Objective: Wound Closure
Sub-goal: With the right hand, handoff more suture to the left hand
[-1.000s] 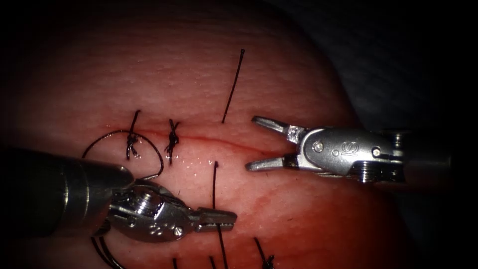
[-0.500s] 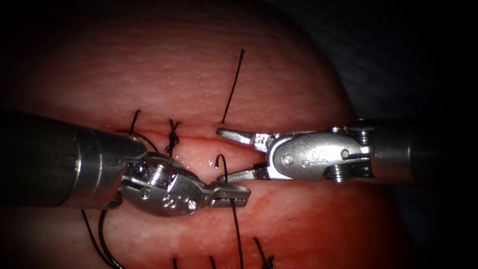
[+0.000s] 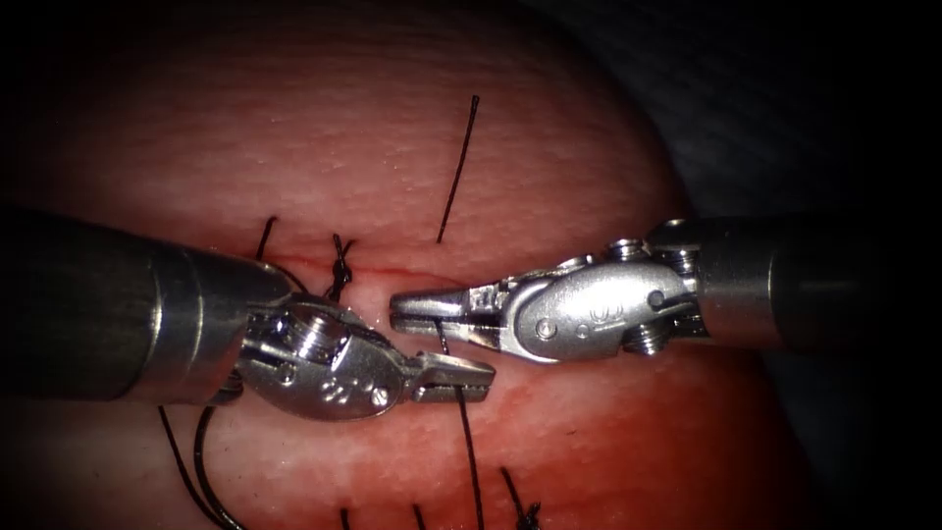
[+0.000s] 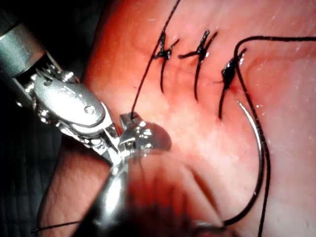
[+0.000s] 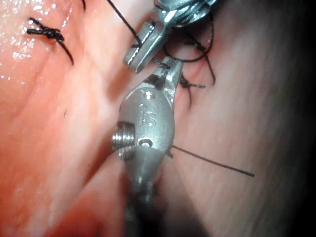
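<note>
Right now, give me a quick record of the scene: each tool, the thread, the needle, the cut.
left tool: fingers shut on the thread, below the cut
right tool: fingers shut on the thread, just above the left tool
thread: runs down from the left tool's fingers over the tissue
needle: lies free on the tissue, held by neither tool
cut: level line across the tissue, knots tied over its left part
loose thread end: above the cut, on the tissue
</note>
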